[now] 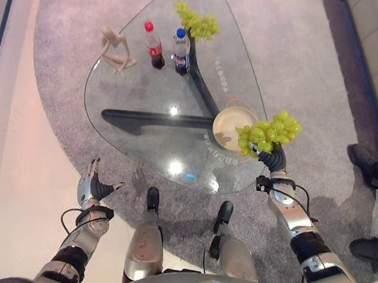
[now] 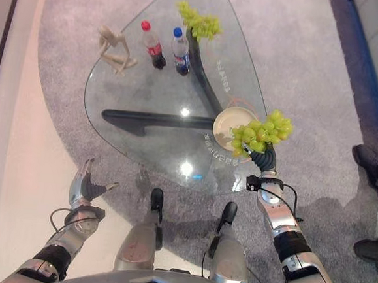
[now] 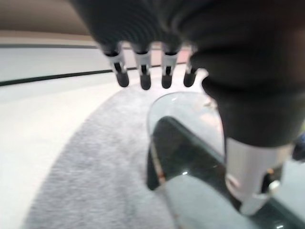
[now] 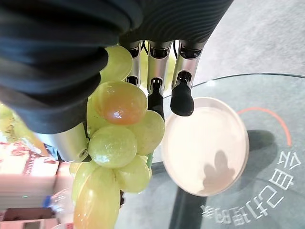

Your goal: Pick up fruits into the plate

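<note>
Gripping green grapes (image 1: 269, 131) in right hand (image 1: 274, 159), above plate (image 1: 228, 126) edge

Right hand (image 1: 274, 156) clenched, left hand (image 1: 92, 187) slack

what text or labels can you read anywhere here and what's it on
White characters on the glass table beside the plate: cut off and turned, not readable.
Second white strip on the glass near the bottles: too small.
Labels on the red-capped bottle and blue-capped bottle: too small.
Grape bunch in the right hand: no print.
</note>
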Controlling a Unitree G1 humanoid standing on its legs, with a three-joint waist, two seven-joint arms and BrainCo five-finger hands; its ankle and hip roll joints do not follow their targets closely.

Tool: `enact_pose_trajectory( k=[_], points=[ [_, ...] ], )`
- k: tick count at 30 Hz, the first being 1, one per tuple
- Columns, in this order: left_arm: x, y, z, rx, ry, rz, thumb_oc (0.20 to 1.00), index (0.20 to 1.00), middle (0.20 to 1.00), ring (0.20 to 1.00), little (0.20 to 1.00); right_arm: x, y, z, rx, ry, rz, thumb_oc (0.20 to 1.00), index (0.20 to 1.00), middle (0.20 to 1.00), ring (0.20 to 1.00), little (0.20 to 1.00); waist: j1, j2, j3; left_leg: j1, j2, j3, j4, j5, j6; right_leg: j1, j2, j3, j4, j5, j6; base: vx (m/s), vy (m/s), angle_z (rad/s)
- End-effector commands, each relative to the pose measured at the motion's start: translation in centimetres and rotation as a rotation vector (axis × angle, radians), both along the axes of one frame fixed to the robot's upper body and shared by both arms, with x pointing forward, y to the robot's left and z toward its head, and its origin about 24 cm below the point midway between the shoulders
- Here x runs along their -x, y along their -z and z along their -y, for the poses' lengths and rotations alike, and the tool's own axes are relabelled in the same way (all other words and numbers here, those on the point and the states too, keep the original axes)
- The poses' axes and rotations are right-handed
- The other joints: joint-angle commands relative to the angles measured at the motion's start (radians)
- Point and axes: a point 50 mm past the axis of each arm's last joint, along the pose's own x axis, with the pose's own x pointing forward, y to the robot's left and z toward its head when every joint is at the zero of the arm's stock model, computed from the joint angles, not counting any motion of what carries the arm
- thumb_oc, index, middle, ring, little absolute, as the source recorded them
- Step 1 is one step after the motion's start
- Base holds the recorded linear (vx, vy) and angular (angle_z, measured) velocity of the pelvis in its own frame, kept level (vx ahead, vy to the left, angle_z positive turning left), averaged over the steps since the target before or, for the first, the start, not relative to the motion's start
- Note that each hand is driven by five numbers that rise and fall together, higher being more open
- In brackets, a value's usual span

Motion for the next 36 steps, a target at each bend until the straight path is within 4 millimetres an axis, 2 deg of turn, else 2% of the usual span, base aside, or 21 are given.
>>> enact_pose_trajectory(
  k=[1,4,10,13,14,19,25,28,32,35,36],
  points=[
    [-1.1,-1.3,-1.1,-0.012,-0.062,0.101,1.0,1.0,1.0,1.0,1.0,-2.0,-4.6,1.0,0.044,0.051,0.216,0.2,0.2,0.2,0.2,0.2,0.011,0.013,0.044,-0.132,-0.115,-0.068,0.156,-0.134,0.041,-0.072,-0.01,-0.014,0.199,-0.149,-0.022,-0.1,0.005,0.03],
    [-1.8,-1.7,-0.7,0.0,-0.053,0.135,1.0,1.0,1.0,1.0,1.0,-2.9,-4.8,1.8,0.093,0.091,0.201,0.2,0.2,0.2,0.2,0.2,0.019,0.036,0.087,-0.19,-0.138,-0.082,0.214,-0.14,0.045,-0.131,-0.014,-0.025,0.27,-0.167,-0.033,-0.07,0.011,0.08],
    [-2.1,-1.8,-0.2,0.011,-0.011,0.139,1.0,1.0,1.0,1.0,1.0,-3.9,-5.8,4.2,0.165,0.168,0.19,0.2,0.2,0.2,0.2,0.2,0.046,0.06,0.087,-0.299,-0.163,-0.102,0.268,-0.146,0.056,-0.247,-0.029,-0.04,0.343,-0.18,-0.037,0.01,-0.014,0.17],
    [-2.0,-1.6,0.2,0.007,0.015,0.131,1.0,1.0,1.0,1.0,1.0,-4.6,-7.2,5.5,0.183,0.208,0.208,0.2,0.2,0.2,0.2,0.2,0.063,0.067,0.087,-0.339,-0.169,-0.107,0.274,-0.143,0.06,-0.292,-0.034,-0.049,0.362,-0.183,-0.035,0.04,-0.033,0.16],
    [-1.9,-1.6,0.3,0.009,0.023,0.131,1.0,1.0,1.0,1.0,1.0,-5.1,-8.2,6.0,0.186,0.225,0.223,0.2,0.2,0.2,0.2,0.2,0.072,0.069,0.087,-0.361,-0.171,-0.109,0.27,-0.136,0.064,-0.322,-0.035,-0.055,0.372,-0.181,-0.033,0.03,-0.025,0.14],
    [-1.4,-1.2,0.4,0.018,0.043,0.113,1.0,1.0,1.0,1.0,1.0,-6.0,-10.5,6.9,0.204,0.264,0.249,0.2,0.2,0.2,0.2,0.2,0.087,0.076,0.087,-0.412,-0.173,-0.11,0.275,-0.125,0.07,-0.389,-0.043,-0.06,0.401,-0.176,-0.031,0.06,-0.006,0.1],
    [-0.8,-0.5,0.7,0.024,0.068,0.073,1.0,1.0,1.0,1.0,1.0,-6.4,-12.1,8.3,0.196,0.349,0.249,0.2,0.2,0.2,0.2,0.2,0.099,0.089,0.087,-0.44,-0.18,-0.116,0.287,-0.124,0.076,-0.426,-0.048,-0.06,0.421,-0.174,-0.033,0.07,0.0,0.07],
    [0.0,0.0,0.8,0.027,0.086,0.043,1.0,1.0,1.0,1.0,1.0,-6.4,-13.2,10.3,0.182,0.441,0.216,0.2,0.2,0.2,0.2,0.2,0.106,0.104,0.087,-0.456,-0.184,-0.114,0.299,-0.126,0.08,-0.446,-0.051,-0.059,0.434,-0.174,-0.035,0.06,0.008,0.01],
    [0.5,0.4,0.8,0.033,0.088,0.021,1.0,1.0,1.0,1.0,1.0,-5.9,-12.6,12.2,0.142,0.537,0.142,0.2,0.2,0.2,0.2,0.2,0.111,0.119,0.087,-0.464,-0.184,-0.111,0.307,-0.128,0.084,-0.462,-0.055,-0.057,0.456,-0.18,-0.038,0.05,0.023,0.04],
    [0.8,0.7,0.9,0.037,0.091,0.004,1.0,1.0,1.0,1.0,1.0,-5.2,-11.1,13.9,0.11,0.59,0.012,0.2,0.2,0.2,0.2,0.2,0.109,0.129,0.087,-0.461,-0.185,-0.11,0.309,-0.13,0.085,-0.466,-0.056,-0.055,0.467,-0.185,-0.041,0.04,0.037,0.03],
    [0.8,0.7,0.9,0.043,0.088,-0.002,1.0,1.0,1.0,1.0,1.0,-4.9,-10.0,14.5,0.074,0.59,-0.064,0.922,0.922,0.922,0.922,0.922,0.109,0.132,0.087,-0.458,-0.184,-0.109,0.306,-0.129,0.087,-0.465,-0.055,-0.054,0.468,-0.186,-0.043,0.0,0.0,0.0]
  ],
)
